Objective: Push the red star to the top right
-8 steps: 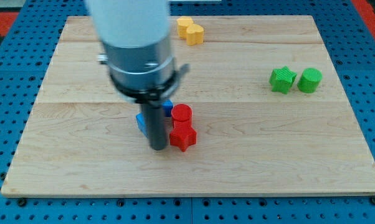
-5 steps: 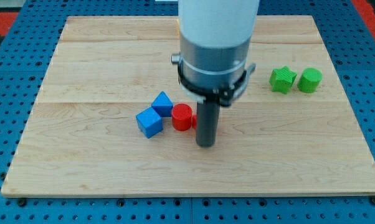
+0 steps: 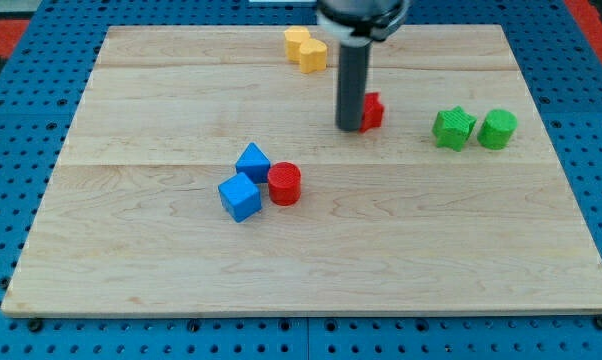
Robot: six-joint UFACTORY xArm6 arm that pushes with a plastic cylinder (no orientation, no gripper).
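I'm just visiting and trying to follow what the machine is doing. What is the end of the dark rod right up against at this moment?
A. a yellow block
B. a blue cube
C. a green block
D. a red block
D: my tip sits at the left side of the red star, which peeks out from behind the rod, well apart from the green star, blue cubes and yellow blocks.
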